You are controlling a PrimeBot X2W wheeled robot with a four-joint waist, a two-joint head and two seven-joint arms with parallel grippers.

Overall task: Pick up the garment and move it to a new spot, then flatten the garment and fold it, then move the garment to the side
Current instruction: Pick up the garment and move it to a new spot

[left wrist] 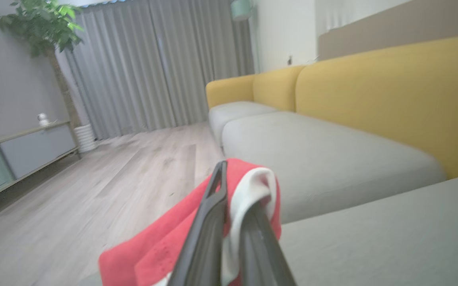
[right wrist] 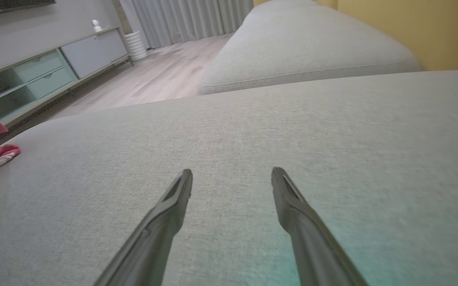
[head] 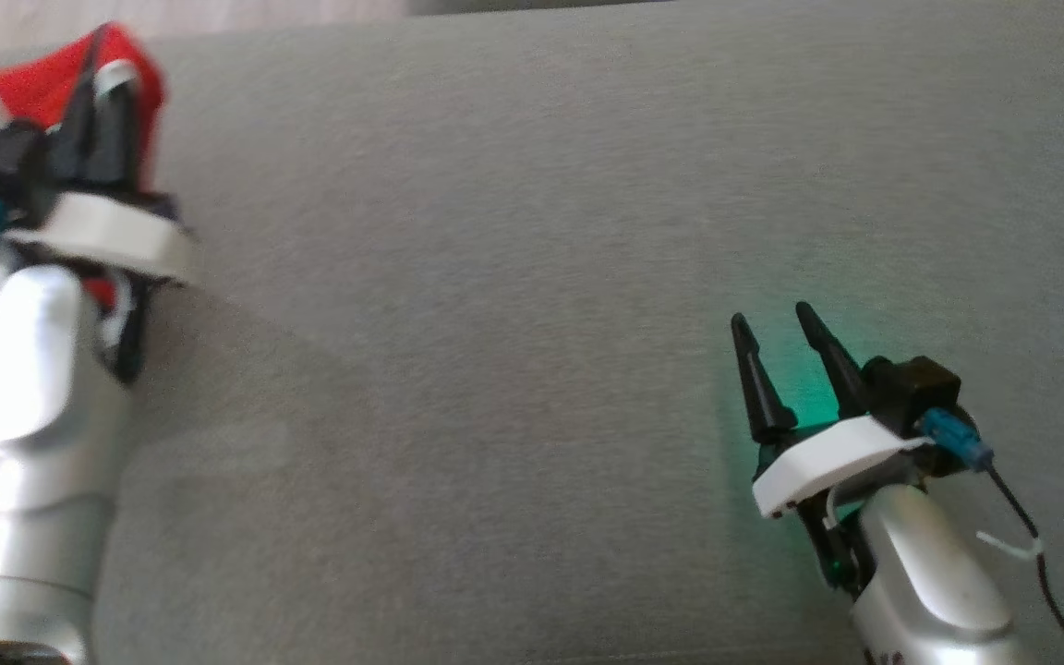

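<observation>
- One grey sofa seat (head: 532, 277) lies under both arms. The left wrist view shows two more grey cushions (left wrist: 312, 159) beyond it, with a yellow backrest (left wrist: 372, 87) behind them.
- One garment (head: 33, 83), red with a white band, is at the seat's far left edge, next to the wooden floor (left wrist: 94, 190). Its long axis runs along the left arm. The raised end points the same way as the fingers, and the rest trails back and down towards the wrist.
- Two grippers, with two dark fingers each. On the left gripper (left wrist: 237, 184) the fingers are pressed together, pinching a white-lined fold of the garment near their tips.
- On the right gripper (head: 770, 314) the fingers are spread wide above bare seat, well apart from the garment.
</observation>
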